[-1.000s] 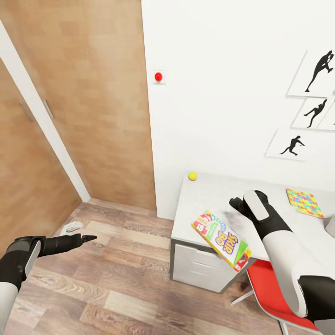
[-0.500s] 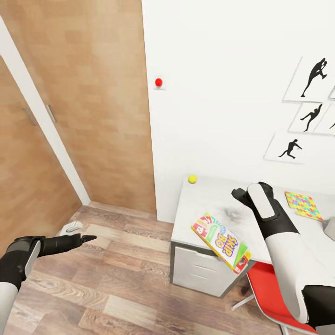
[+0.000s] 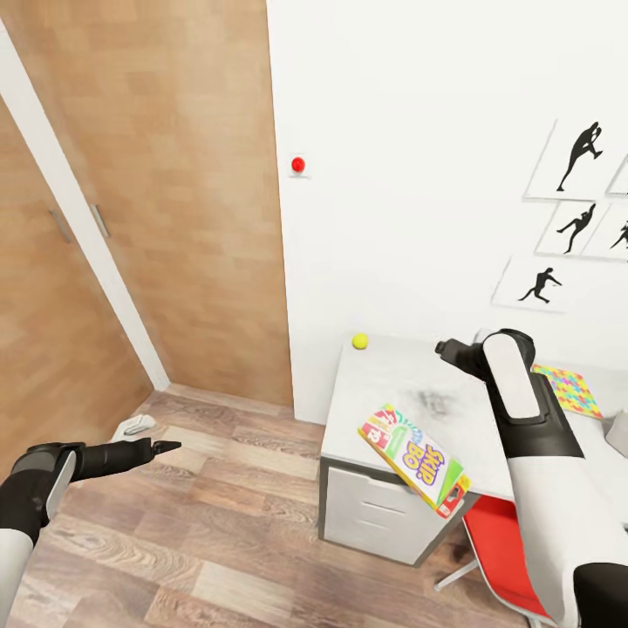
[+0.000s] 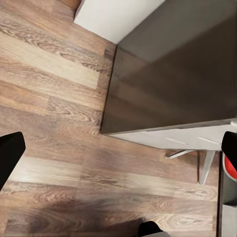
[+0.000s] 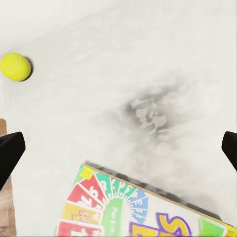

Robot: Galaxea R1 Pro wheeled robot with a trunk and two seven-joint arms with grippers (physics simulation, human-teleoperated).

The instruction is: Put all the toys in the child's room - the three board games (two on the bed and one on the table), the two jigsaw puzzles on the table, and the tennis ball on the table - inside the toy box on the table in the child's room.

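The tennis ball (image 3: 360, 341) lies at the back left corner of the pale grey table (image 3: 392, 384); it shows again in the right wrist view (image 5: 15, 66). A yellow-green-red lettered board game (image 3: 414, 458) lies flat, overhanging the table's front edge, and its printed lid (image 5: 128, 207) sits below my right gripper. A jigsaw puzzle (image 3: 571, 391) lies farther right on the table. My right gripper (image 3: 447, 350) hovers open over the bare tabletop (image 5: 118, 148) between ball and game. My left gripper (image 3: 161, 447) hangs open and empty over the wooden floor (image 4: 118, 153).
A red chair (image 3: 497, 541) is tucked under the table beside white drawers (image 3: 366, 510). Wooden doors (image 3: 174, 218) fill the left. A small white object (image 3: 135, 425) lies on the floor by the door. A pale grey corner (image 3: 617, 434) shows at the right edge.
My right arm has lifted and swung back toward the wall above the table. The camera has tilted a little, shifting the whole picture downward. The left arm has not moved.
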